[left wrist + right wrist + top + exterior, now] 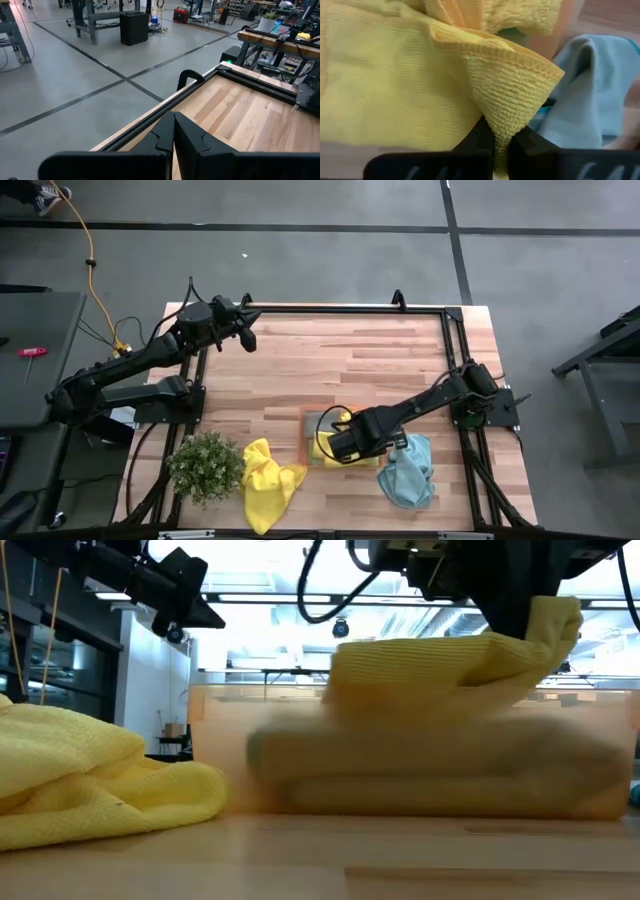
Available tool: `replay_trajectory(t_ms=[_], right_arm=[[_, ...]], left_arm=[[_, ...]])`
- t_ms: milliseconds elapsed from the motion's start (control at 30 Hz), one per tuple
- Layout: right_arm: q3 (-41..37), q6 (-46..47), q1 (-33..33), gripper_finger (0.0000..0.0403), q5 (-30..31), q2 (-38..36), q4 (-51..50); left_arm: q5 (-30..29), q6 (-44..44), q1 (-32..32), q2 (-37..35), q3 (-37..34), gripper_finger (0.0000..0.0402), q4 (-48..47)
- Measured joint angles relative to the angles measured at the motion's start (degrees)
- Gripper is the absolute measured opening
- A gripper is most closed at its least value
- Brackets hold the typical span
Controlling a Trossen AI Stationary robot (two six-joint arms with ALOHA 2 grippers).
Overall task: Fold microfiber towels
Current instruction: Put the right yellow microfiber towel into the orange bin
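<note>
A yellow microfiber towel (440,665) lies on a stack of folded towels in the orange tray (215,755) near the table's front edge, right of middle. My right gripper (336,442) stands over the tray, shut on this towel. A second yellow towel (266,480) lies crumpled on the table left of the tray, and a light blue towel (408,471) lies crumpled to its right. My left gripper (247,337) hangs shut and empty above the table's far left corner. My right gripper (501,147) pinches a gathered piece of the yellow towel's hemmed edge (506,107) between its two fingers. The fingers come from above, pointing down. The held part (552,625) is raised, while the rest of the towel lies across the stack in the tray.
A small potted plant (205,466) stands at the near left, beside the crumpled yellow towel. A black frame rail (165,102) runs along the table's edges. Bare wood (360,360) fills the middle and far part of the table.
</note>
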Motion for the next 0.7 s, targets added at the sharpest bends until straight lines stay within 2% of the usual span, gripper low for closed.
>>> replay_trajectory(t_ms=[133, 300, 567, 700], right_arm=[[0.00, 0.15, 0.02, 0.0008, 1.07, 0.00, 0.24], [0.00, 0.15, 0.02, 0.0037, 2.36, 0.00, -0.23], [0.00, -0.58, 0.02, 0.0145, 3.20, -0.21, -1.88], [-0.02, -1.22, 0.11, 0.0192, 5.56, -3.18, -4.97]], left_arm=[[-0.06, -0.02, 0.00, 0.00, 0.00, 0.0000, 0.01], [-0.17, -1.31, 0.01, 0.00, 0.00, 0.0000, -0.02], [-0.17, -1.31, -0.02, 0.00, 0.00, 0.0000, -0.04], [-0.17, -1.29, -0.02, 0.00, 0.00, 0.0000, -0.04]])
